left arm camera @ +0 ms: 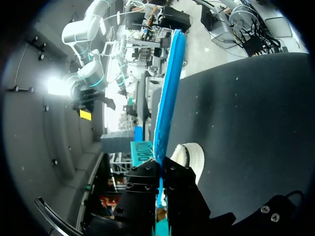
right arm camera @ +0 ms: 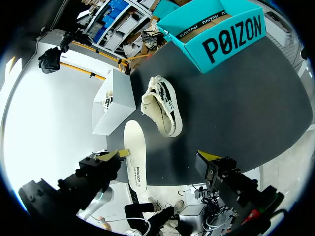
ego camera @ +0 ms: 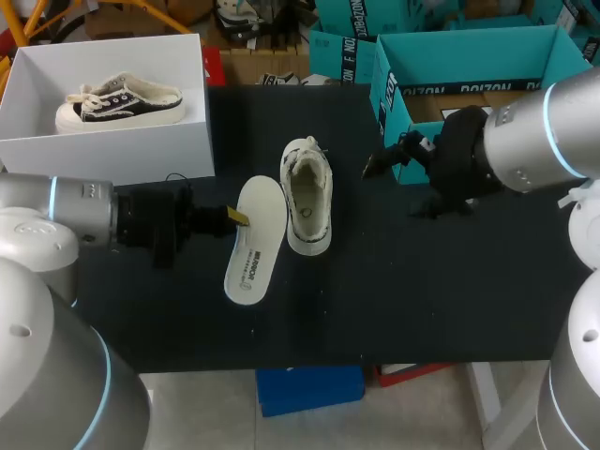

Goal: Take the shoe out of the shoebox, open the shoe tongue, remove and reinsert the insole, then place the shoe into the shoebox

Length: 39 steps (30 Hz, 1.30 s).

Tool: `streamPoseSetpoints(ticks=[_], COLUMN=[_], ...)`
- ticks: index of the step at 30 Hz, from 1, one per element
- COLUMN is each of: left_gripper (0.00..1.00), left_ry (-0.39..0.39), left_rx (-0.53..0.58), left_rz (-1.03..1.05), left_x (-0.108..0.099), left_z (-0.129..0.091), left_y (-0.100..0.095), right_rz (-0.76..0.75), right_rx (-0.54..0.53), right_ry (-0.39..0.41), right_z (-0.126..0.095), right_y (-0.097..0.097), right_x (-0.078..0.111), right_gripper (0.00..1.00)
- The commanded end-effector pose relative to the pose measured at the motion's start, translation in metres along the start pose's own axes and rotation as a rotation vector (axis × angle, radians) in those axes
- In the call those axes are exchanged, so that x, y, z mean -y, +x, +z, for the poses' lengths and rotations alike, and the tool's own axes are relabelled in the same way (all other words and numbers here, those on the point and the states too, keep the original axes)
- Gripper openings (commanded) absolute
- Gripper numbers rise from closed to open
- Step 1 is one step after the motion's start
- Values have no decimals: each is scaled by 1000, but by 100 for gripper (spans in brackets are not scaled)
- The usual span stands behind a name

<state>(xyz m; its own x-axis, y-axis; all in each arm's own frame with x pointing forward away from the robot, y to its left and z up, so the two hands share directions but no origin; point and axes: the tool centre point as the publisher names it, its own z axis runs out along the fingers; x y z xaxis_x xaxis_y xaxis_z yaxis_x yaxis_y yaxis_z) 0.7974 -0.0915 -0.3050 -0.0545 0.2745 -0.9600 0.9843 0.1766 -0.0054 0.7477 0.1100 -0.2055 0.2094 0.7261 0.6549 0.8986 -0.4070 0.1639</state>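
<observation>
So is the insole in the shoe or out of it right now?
Out. The insole is beside the shoe, not inside it, with its edge pinched in the left hand.

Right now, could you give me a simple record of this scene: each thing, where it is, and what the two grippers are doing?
cream shoe: on the black table, opening up, insole out
insole: beside the cream shoe, on the left arm's side
left gripper: shut on the insole's edge
right gripper: open, holding nothing, near the teal box
shoebox: white, open, far left corner, with a black shoe inside
</observation>
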Motion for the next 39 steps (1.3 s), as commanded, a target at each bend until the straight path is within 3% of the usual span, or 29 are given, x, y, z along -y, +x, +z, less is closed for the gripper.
streamPoseSetpoints(ticks=[1, 8, 11, 13, 20, 29, 39], left_gripper=[0, 0, 0, 0, 0, 0, 0], left_ry=[0, 0, -50, -129, -138, -117, -74], left_rx=[-5, -23, -65, -94, -66, -176, -299], left_rz=[0, -14, -35, -57, -136, -130, -130], left_x=[1, 1, 0, 1, 18, 33, 28], left_z=[0, 4, 10, 14, 23, 31, 41], left_y=[-1, 2, 8, 10, 0, -8, -12], right_rz=[1, 1, 1, 1, 1, 1, 1], right_rx=[3, 3, 3, 3, 3, 3, 3], right_ry=[-3, -3, -3, -3, -3, -3, -3], right_z=[1, 1, 1, 1, 1, 1, 1], right_y=[1, 1, 1, 1, 1, 1, 1], right_x=[1, 1, 1, 1, 1, 1, 1], right_gripper=[100, 100, 100, 100, 100, 100, 100])
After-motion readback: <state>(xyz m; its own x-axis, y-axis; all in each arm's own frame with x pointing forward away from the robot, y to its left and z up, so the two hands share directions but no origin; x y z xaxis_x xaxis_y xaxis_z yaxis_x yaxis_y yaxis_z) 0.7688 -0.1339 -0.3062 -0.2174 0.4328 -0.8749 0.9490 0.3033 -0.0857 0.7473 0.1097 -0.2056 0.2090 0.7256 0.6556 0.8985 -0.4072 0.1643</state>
